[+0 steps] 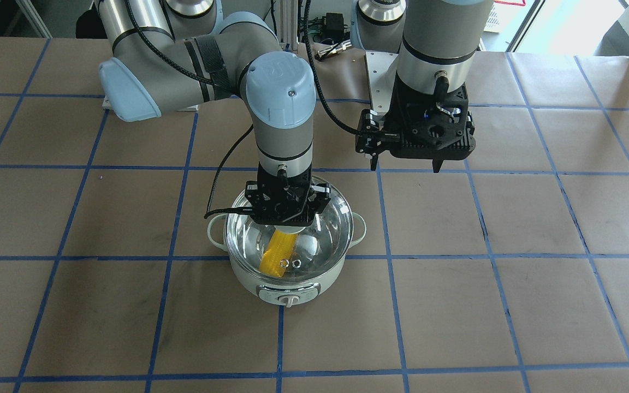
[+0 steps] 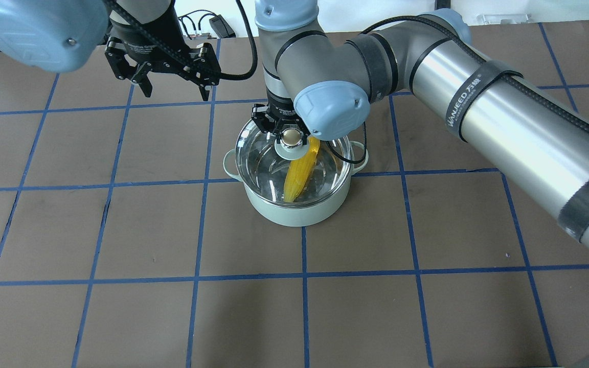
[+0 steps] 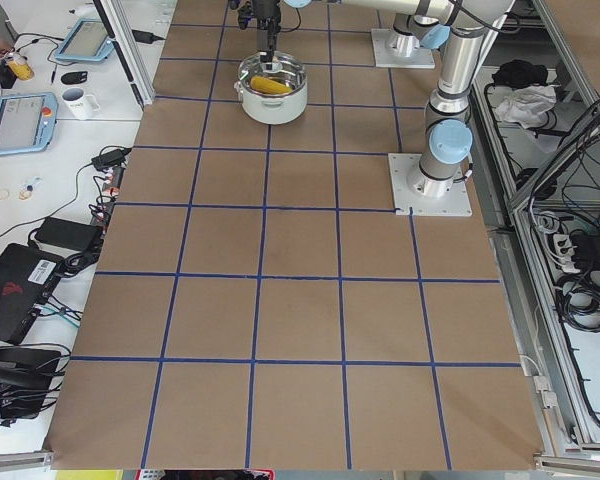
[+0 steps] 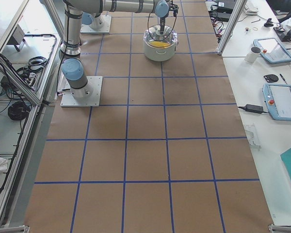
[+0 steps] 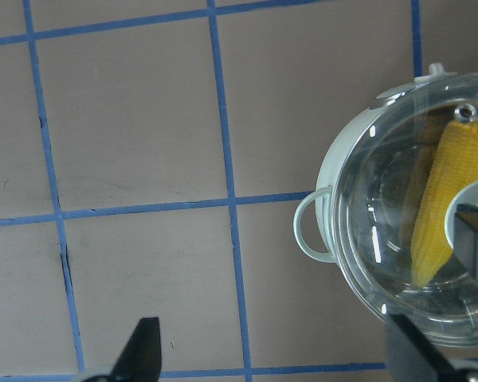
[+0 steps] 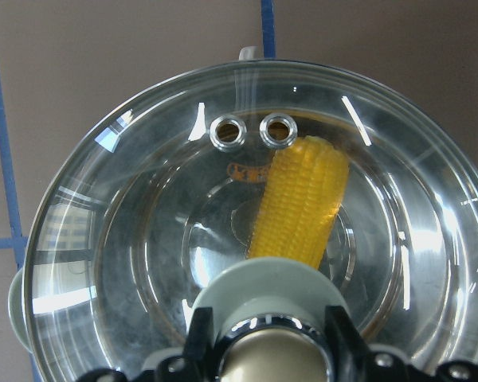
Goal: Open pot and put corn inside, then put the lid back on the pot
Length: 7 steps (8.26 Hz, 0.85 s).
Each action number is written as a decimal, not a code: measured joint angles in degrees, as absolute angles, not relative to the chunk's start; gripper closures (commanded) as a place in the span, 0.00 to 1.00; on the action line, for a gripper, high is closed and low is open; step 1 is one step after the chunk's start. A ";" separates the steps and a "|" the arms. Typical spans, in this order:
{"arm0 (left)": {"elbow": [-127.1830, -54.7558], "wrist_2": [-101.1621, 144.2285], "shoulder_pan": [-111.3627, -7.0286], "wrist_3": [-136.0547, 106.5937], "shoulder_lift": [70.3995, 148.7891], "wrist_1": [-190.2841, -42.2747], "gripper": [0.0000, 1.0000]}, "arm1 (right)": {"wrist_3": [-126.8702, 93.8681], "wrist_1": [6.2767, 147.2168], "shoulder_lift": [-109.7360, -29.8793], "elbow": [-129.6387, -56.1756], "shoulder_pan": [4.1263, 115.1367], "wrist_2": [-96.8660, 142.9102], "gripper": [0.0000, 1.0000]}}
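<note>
The pale mint-green pot (image 1: pixel 287 284) stands mid-table, its dial facing the operators' side. The yellow corn (image 2: pixel 297 176) lies slanted inside it on the steel floor. The clear glass lid (image 6: pixel 127 239) covers the pot's mouth, with its two vent rings (image 6: pixel 227 131) above the corn's blunt end. My right gripper (image 2: pixel 290 134) comes straight down and is shut on the lid's beige knob (image 6: pixel 275 358), a finger on each side. My left gripper (image 2: pixel 174 92) hangs open and empty above the table, beside the pot on my left. Its wrist view shows the pot (image 5: pixel 327 171) and the corn (image 5: pixel 446 199) at the right edge.
The table (image 2: pixel 120 230) is brown paper with a blue tape grid. The left arm's base plate (image 1: pixel 380 71) sits near the back edge. A bench holds tablets (image 4: pixel 281 99), a mug (image 4: pixel 255 53) and cables beyond the table's front edge.
</note>
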<state>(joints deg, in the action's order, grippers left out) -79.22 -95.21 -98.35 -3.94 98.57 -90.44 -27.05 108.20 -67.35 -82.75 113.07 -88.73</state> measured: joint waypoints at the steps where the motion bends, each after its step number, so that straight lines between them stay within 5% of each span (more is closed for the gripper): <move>1: -79.17 -94.59 -96.20 -3.55 98.37 -90.58 0.00 | -26.71 108.19 -67.33 -82.76 112.86 -88.84 1.00; 7: -79.77 -93.46 -89.56 -1.81 97.67 -90.79 0.00 | -26.61 108.20 -67.24 -83.17 112.68 -88.94 1.00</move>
<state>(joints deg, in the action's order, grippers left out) -79.77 -93.46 -89.56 -1.81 97.67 -90.79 -26.61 108.20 -67.24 -83.17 112.68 -88.94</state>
